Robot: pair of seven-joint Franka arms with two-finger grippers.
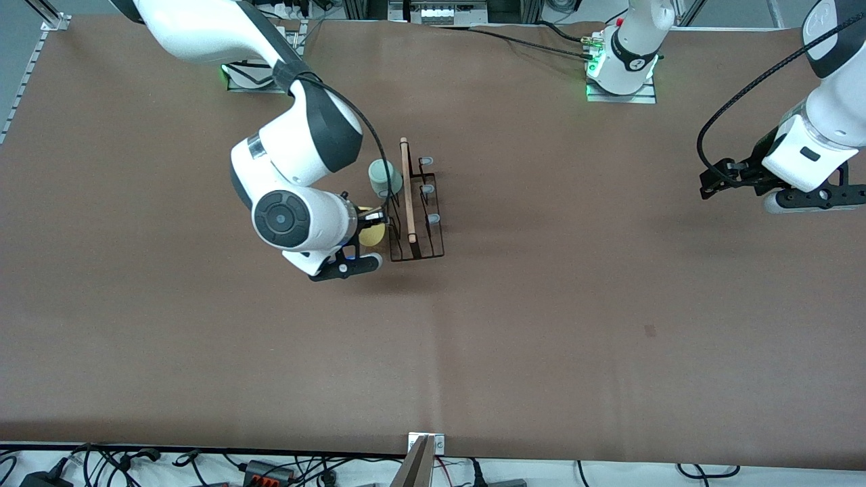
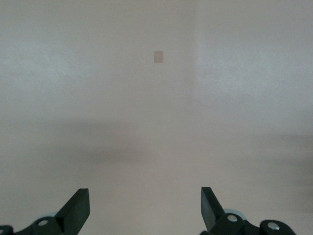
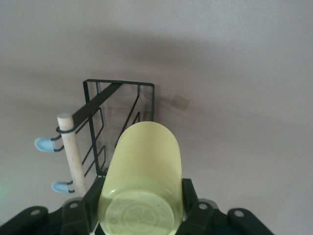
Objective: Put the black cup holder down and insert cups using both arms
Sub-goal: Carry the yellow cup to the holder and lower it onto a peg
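Observation:
The black cup holder point(image 1: 425, 230) stands mid-table, its wooden rod point(image 1: 408, 193) on top. It also shows in the right wrist view point(image 3: 120, 105). A pale grey-green cup point(image 1: 383, 177) sits on a peg on the rack's side toward the right arm's end. My right gripper point(image 1: 371, 228) is shut on the yellow cup point(image 1: 371, 235), held base up against that same side of the rack. In the right wrist view the cup point(image 3: 144, 161) sits between my right gripper's point(image 3: 142, 198) fingers, base toward the camera. My left gripper point(image 1: 710, 184) waits open and empty over the left arm's end of the table. The light blue cup is out of view.
Three pale-capped free pegs point(image 1: 427, 189) stand on the rack's side toward the left arm's end. A small dark mark point(image 1: 650, 330) lies on the brown table. Cables and a metal bracket point(image 1: 426, 443) run along the table's near edge. The left wrist view shows only bare table point(image 2: 156, 122).

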